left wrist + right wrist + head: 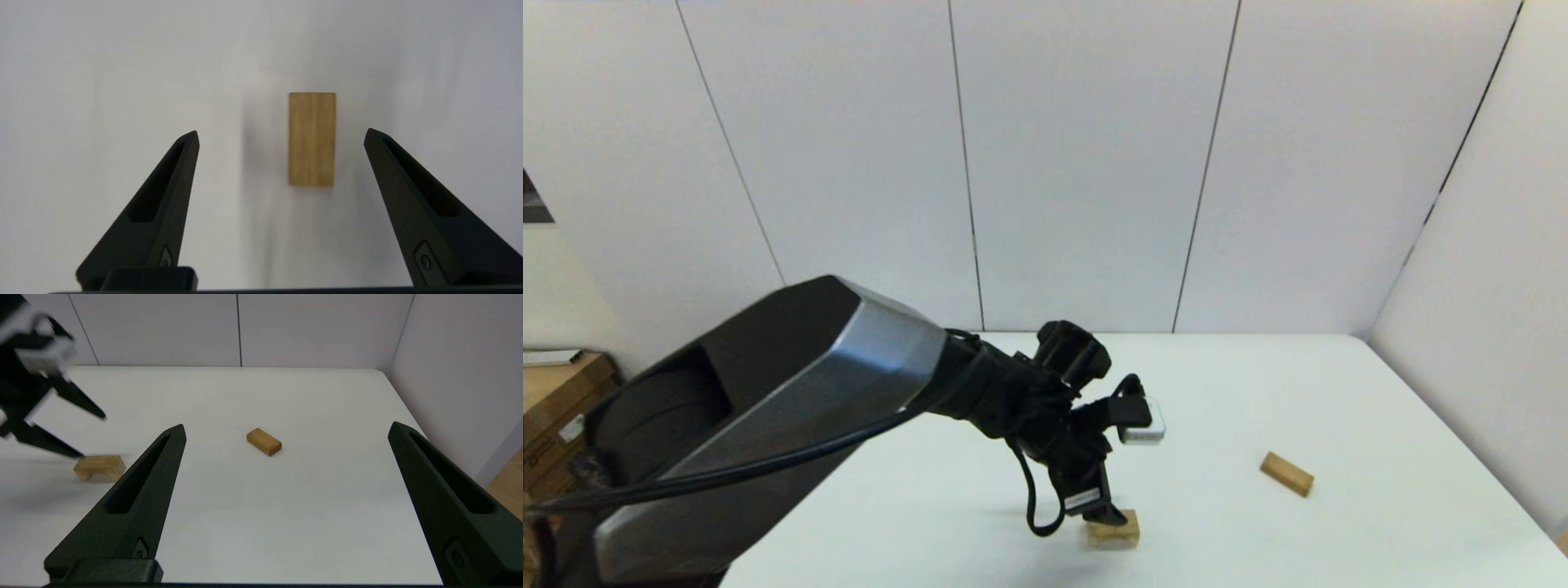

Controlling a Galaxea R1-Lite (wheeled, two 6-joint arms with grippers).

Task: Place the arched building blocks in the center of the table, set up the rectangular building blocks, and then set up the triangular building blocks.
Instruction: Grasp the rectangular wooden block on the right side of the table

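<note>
Left gripper (1112, 516) spread wide just above arched block (1112, 529), near table (1258, 392) edge; rectangular block (1287, 474) lies flat to the right. Right gripper (286, 430) wide, holding nothing.

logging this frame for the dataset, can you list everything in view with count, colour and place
arched block: 1, light tan, near edge of the table, legs down, just below the left gripper
rectangular block: 1, tan, lying flat on the table, to the robot's right of the arched block
table: 1, white, fills the foreground
wall panels: several, white, behind and right of the table
cardboard boxes: brown, far left, off the table
left gripper: 1, black, open, over the arched block
right gripper: 1, black, open, held back above the table's near side
</note>
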